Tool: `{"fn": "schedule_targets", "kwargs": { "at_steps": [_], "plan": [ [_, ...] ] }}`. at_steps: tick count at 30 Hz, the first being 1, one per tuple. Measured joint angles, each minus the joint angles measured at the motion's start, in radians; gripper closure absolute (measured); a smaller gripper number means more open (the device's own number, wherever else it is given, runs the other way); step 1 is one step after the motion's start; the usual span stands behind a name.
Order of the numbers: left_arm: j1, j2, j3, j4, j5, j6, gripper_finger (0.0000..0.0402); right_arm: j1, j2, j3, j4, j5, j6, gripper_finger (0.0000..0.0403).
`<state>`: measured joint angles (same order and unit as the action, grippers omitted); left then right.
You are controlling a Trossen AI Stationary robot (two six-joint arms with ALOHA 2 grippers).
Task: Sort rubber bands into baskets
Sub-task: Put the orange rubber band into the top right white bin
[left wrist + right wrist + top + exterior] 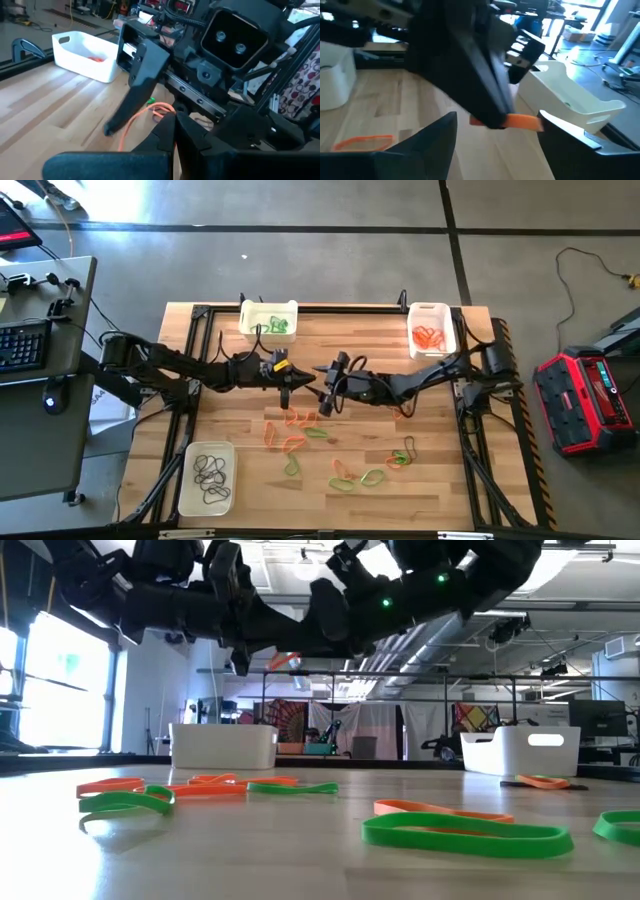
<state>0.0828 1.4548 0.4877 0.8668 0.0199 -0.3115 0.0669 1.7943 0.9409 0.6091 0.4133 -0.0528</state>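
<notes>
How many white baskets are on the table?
3. One basket sits at the table's far edge with green bands, another at the far right corner with orange bands, and the third at the near left corner with dark bands.

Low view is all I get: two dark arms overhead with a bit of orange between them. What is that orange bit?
Observer: An orange rubber band, pinched in the left gripper, which is shut on it above the table's middle.
Operator: And the other arm?
Observer: The right gripper is open, with a finger on either side of that band, not gripping it.
Operator: What is inside the white tubs?
Observer: The back-right basket holds orange bands and the back-left basket green ones. A third basket, at the front left, holds black ones.
</notes>
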Motion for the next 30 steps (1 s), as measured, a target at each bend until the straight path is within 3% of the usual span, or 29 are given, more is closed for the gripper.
{"fn": "schedule_targets", "kwargs": {
  "at_steps": [5,13,19,23,30],
  "plan": [
    [-0.001,0.0,0.0,0.0,-0.01,0.016,0.0401,0.002,0.005,0.015,0.002,0.006,0.015,0.0191],
    [-0.013,0.0,0.0,0.009,-0.029,0.026,0.0364,0.002,0.005,0.014,-0.024,0.045,0.045,0.0388],
    [-0.02,0.0,0.0,0.004,-0.082,0.044,0.0303,-0.001,-0.021,0.013,-0.132,0.069,0.079,0.039],
    [-0.02,0.0,0.0,0.006,-0.106,0.053,0.0266,-0.001,-0.079,0.013,-0.247,0.153,0.086,0.0399],
    [-0.019,0.0,0.0,0.005,-0.112,0.054,0.0238,-0.032,-0.252,0.013,-0.548,0.262,0.158,0.0401]
  ]
}}
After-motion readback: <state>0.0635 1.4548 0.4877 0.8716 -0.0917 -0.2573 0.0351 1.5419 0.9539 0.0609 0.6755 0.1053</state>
